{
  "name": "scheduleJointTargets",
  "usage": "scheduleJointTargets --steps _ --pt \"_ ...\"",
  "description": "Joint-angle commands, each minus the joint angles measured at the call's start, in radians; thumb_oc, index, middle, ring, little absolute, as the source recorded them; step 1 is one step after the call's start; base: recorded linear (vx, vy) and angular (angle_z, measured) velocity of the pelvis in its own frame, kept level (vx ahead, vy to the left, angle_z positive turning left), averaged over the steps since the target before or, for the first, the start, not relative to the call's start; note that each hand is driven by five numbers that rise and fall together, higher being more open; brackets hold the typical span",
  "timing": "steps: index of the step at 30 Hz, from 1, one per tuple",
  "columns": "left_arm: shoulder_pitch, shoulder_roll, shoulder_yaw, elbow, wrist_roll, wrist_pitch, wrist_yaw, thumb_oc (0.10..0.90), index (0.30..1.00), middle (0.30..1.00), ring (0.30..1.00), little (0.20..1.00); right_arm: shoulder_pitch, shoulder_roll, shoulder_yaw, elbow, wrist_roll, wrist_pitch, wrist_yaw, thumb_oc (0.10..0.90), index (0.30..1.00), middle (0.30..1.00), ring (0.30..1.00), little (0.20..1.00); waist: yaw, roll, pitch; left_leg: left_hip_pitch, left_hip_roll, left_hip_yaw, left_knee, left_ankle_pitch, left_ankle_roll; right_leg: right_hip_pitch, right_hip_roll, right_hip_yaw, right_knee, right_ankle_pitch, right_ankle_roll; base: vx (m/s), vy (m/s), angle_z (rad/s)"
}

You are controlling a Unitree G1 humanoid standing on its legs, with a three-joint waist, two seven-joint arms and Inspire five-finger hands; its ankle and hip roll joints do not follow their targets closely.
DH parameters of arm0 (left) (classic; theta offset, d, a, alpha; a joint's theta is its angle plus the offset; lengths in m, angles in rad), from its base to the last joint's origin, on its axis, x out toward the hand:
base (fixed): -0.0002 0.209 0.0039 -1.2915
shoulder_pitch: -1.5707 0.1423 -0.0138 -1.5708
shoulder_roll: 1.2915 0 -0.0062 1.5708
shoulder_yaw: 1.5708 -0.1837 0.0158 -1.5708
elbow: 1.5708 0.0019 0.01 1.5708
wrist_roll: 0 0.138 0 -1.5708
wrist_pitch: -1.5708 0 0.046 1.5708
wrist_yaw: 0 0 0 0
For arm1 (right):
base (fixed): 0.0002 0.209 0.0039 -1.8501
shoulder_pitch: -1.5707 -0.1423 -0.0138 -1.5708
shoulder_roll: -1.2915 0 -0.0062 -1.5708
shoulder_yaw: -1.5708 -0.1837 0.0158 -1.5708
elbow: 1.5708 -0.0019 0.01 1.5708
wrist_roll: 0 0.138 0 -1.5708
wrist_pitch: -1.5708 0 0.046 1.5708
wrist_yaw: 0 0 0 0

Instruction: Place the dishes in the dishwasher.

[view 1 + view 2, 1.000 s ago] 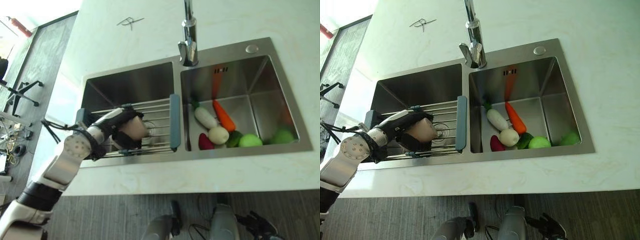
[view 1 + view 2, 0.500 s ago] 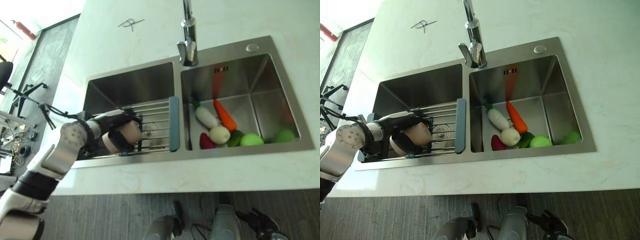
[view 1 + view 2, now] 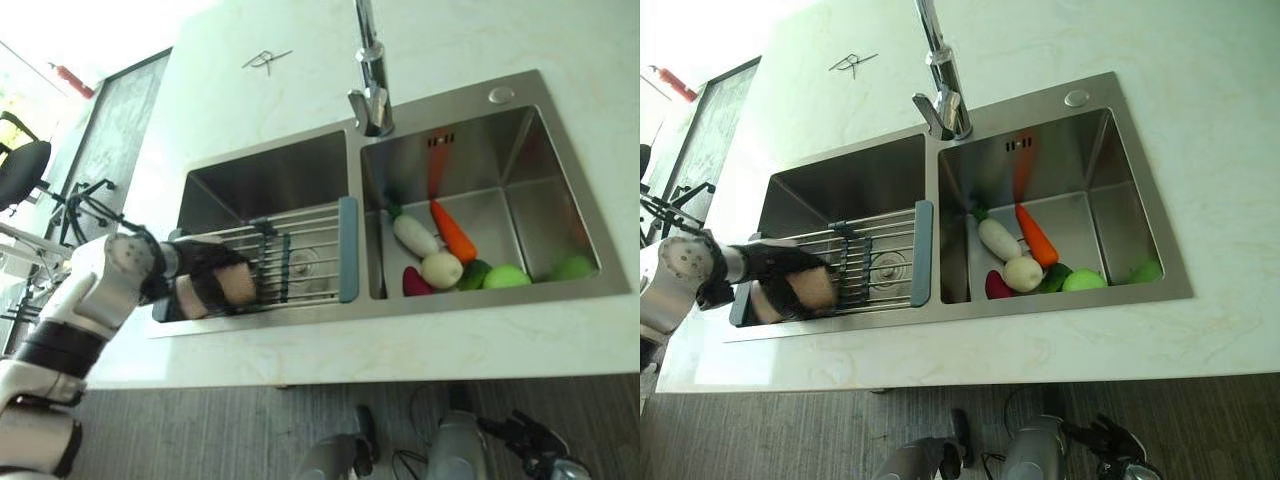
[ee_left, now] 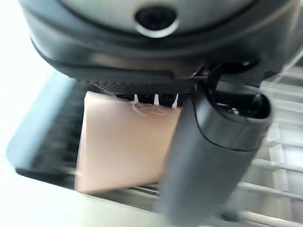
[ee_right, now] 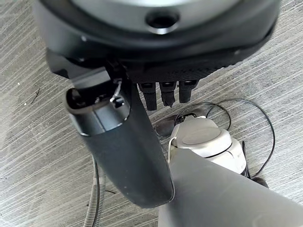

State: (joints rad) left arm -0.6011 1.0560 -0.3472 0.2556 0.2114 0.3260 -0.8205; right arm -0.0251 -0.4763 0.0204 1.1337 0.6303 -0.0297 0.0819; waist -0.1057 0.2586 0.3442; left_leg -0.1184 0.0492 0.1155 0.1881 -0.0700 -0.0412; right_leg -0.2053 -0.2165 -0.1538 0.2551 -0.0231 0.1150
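Left eye view, left hand curled round pinkish cup, seemingly, shifted toward rack's left end

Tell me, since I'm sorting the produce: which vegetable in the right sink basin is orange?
The tapered orange carrot, lying slantwise beside the long white radish; the others are white, dark red or green.

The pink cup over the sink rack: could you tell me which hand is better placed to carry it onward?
Left: the left hand already grips the pink cup above the rack.
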Motion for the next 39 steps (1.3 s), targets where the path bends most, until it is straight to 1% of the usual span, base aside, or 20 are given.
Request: scheduleJointTargets --steps 1,2,3,4,7,8,11,13,16,21,25,26,27,29,30,31,33,35,37,39 --pt "0.116 0.190 0.048 0.059 0.088 -0.043 -0.002 0.800 0.900 0.900 0.900 0.900 0.037 0.005 -0.041 -0.020 0.019 -0.014 0.005 0.800 0.900 0.900 0.900 0.900 0.030 -0.037 -0.034 -0.051 -0.036 0.057 0.112 -0.084 0.039 0.032 0.003 -0.007 0.045 -0.081 0.052 0.00 -0.001 0.04" --pt "0.116 0.191 0.048 0.061 0.081 -0.064 0.005 0.800 0.900 0.900 0.900 0.900 0.036 0.005 -0.041 -0.019 0.019 -0.013 0.005 0.800 0.900 0.900 0.900 0.900 0.030 -0.037 -0.034 -0.051 -0.037 0.057 0.112 -0.085 0.039 0.032 0.003 -0.007 0.045 -0.082 0.052 0.00 0.000 0.00" --pt "0.111 0.188 0.048 0.047 0.024 -0.132 0.076 0.400 0.300 0.300 0.300 0.300 0.035 0.008 -0.041 -0.015 0.018 -0.014 0.004 0.800 0.900 0.900 0.900 0.900 0.028 -0.040 -0.035 -0.049 -0.035 0.059 0.112 -0.086 0.039 0.033 0.005 -0.006 0.045 -0.082 0.052 0.00 0.000 0.00" --pt "0.110 0.187 0.049 0.040 0.008 -0.141 0.101 0.400 0.300 0.300 0.300 0.300 0.035 0.007 -0.042 -0.014 0.017 -0.014 0.004 0.800 0.900 0.900 0.900 0.900 0.028 -0.041 -0.035 -0.049 -0.035 0.059 0.112 -0.086 0.039 0.034 0.005 -0.006 0.045 -0.082 0.052 0.00 0.000 0.00" --pt "0.090 0.187 0.045 -0.007 -0.015 -0.107 0.148 0.400 0.300 0.300 0.300 0.300 0.033 0.011 -0.047 0.002 0.019 -0.022 0.009 0.800 0.900 0.900 0.900 0.900 0.030 -0.045 -0.036 -0.048 -0.035 0.060 0.112 -0.087 0.040 0.036 0.006 -0.005 0.045 -0.083 0.051 0.00 0.000 0.00" --pt "0.085 0.186 0.051 -0.029 -0.008 -0.085 0.153 0.400 0.300 0.300 0.300 0.300 0.031 0.014 -0.049 0.005 0.026 -0.022 0.010 0.800 0.900 0.900 0.900 0.900 0.033 -0.050 -0.036 -0.049 -0.034 0.059 0.112 -0.088 0.040 0.036 0.006 -0.006 0.045 -0.083 0.051 0.00 0.000 0.00" --pt "0.095 0.179 0.063 -0.055 0.028 -0.062 0.129 0.400 0.300 0.300 0.300 0.300 0.032 0.022 -0.052 0.004 0.033 -0.028 0.008 0.800 0.900 0.900 0.900 0.900 0.039 -0.057 -0.035 -0.051 -0.034 0.054 0.112 -0.087 0.042 0.036 0.007 -0.008 0.045 -0.082 0.051 -0.02 -0.031 0.05" --pt "0.105 0.176 0.075 -0.064 0.045 -0.071 0.124 0.400 0.300 0.300 0.300 0.300 0.031 0.026 -0.052 0.005 0.037 -0.032 0.007 0.800 0.900 0.900 0.900 0.900 0.041 -0.059 -0.035 -0.053 -0.034 0.051 0.112 -0.087 0.043 0.036 0.007 -0.011 0.045 -0.080 0.051 -0.02 -0.024 0.04" --pt "0.118 0.174 0.088 -0.075 0.061 -0.089 0.150 0.400 0.300 0.300 0.300 0.300 0.029 0.034 -0.048 0.005 0.045 -0.036 0.006 0.800 0.900 0.900 0.900 0.900 0.047 -0.066 -0.035 -0.053 -0.032 0.049 0.112 -0.088 0.045 0.038 0.007 -0.017 0.045 -0.080 0.051 -0.01 -0.031 0.03" --pt "0.116 0.177 0.100 -0.092 0.033 -0.110 0.206 0.400 0.300 0.300 0.300 0.300 0.029 0.041 -0.043 0.002 0.049 -0.037 0.006 0.800 0.900 0.900 0.900 0.900 0.051 -0.075 -0.035 -0.054 -0.030 0.048 0.112 -0.088 0.046 0.040 0.010 -0.020 0.045 -0.080 0.049 -0.01 -0.025 0.05" --pt "0.102 0.176 0.112 -0.114 -0.003 -0.139 0.277 0.400 0.300 0.300 0.300 0.300 0.026 0.051 -0.039 0.005 0.053 -0.041 0.005 0.800 0.900 0.900 0.900 0.900 0.058 -0.084 -0.036 -0.056 -0.027 0.045 0.112 -0.087 0.045 0.041 0.012 -0.025 0.045 -0.081 0.048 -0.02 -0.035 0.05" --pt "0.104 0.172 0.124 -0.129 -0.023 -0.153 0.332 0.400 0.300 0.300 0.300 0.300 0.027 0.057 -0.038 0.002 0.055 -0.041 0.002 0.800 0.900 0.900 0.900 0.900 0.060 -0.089 -0.037 -0.057 -0.026 0.043 0.112 -0.087 0.045 0.042 0.013 -0.028 0.045 -0.082 0.047 -0.02 -0.034 0.06" --pt "0.105 0.171 0.131 -0.136 -0.033 -0.156 0.352 0.400 0.300 0.300 0.300 0.300 0.027 0.059 -0.039 0.004 0.055 -0.042 0.002 0.800 0.900 0.900 0.900 0.900 0.062 -0.090 -0.037 -0.056 -0.025 0.043 0.112 -0.087 0.045 0.043 0.013 -0.028 0.045 -0.083 0.047 -0.02 -0.035 0.10" --pt "0.110 0.163 0.156 -0.153 -0.070 -0.189 0.432 0.400 0.300 0.300 0.300 0.300 0.030 0.068 -0.038 0.008 0.055 -0.050 0.001 0.800 0.900 0.900 0.900 0.900 0.067 -0.096 -0.041 -0.056 -0.025 0.041 0.112 -0.088 0.045 0.046 0.015 -0.032 0.045 -0.085 0.044 0.00 -0.037 0.09" --pt "0.119 0.150 0.198 -0.182 -0.125 -0.249 0.543 0.400 0.300 0.300 0.300 0.300 0.037 0.080 -0.038 0.013 0.053 -0.057 -0.001 0.800 0.900 0.900 0.900 0.900 0.072 -0.104 -0.044 -0.046 -0.024 0.037 0.112 -0.094 0.045 0.059 0.016 -0.038 0.045 -0.095 0.043 -0.01 -0.052 0.03" --pt "0.120 0.146 0.212 -0.192 -0.136 -0.263 0.576 0.400 0.300 0.300 0.300 0.300 0.037 0.084 -0.036 0.015 0.054 -0.060 -0.002 0.800 0.900 0.900 0.900 0.900 0.074 -0.106 -0.048 -0.052 -0.023 0.037 0.112 -0.090 0.045 0.055 0.017 -0.039 0.045 -0.091 0.041 0.00 -0.055 0.02" --pt "0.128 0.132 0.249 -0.225 -0.153 -0.313 0.657 0.400 0.300 0.300 0.300 0.300 0.047 0.097 -0.033 0.020 0.053 -0.070 -0.002 0.800 0.900 0.900 0.900 0.900 0.080 -0.114 -0.054 -0.044 -0.021 0.034 0.112 -0.097 0.044 0.065 0.017 -0.045 0.045 -0.101 0.040 0.00 -0.041 0.03" --pt "0.147 0.119 0.287 -0.258 -0.164 -0.341 0.713 0.400 0.300 0.300 0.300 0.300 0.051 0.105 -0.034 0.023 0.050 -0.075 -0.003 0.800 0.900 0.900 0.900 0.900 0.087 -0.118 -0.064 -0.050 -0.018 0.031 0.112 -0.093 0.042 0.062 0.020 -0.050 0.045 -0.099 0.036 -0.01 -0.044 0.04" --pt "0.179 0.096 0.335 -0.295 -0.155 -0.398 0.800 0.400 0.300 0.300 0.300 0.300 0.058 0.115 -0.036 0.028 0.043 -0.080 0.001 0.800 0.900 0.900 0.900 0.900 0.096 -0.124 -0.072 -0.043 -0.014 0.026 0.112 -0.094 0.041 0.074 0.024 -0.059 0.045 -0.108 0.030 0.00 -0.058 0.07" --pt "0.196 0.085 0.362 -0.315 -0.153 -0.430 0.842 0.400 0.300 0.300 0.300 0.300 0.063 0.118 -0.036 0.029 0.029 -0.081 0.005 0.800 0.900 0.900 0.900 0.900 0.098 -0.127 -0.077 -0.034 -0.012 0.024 0.112 -0.100 0.039 0.084 0.025 -0.063 0.045 -0.117 0.029 0.01 -0.050 0.07"
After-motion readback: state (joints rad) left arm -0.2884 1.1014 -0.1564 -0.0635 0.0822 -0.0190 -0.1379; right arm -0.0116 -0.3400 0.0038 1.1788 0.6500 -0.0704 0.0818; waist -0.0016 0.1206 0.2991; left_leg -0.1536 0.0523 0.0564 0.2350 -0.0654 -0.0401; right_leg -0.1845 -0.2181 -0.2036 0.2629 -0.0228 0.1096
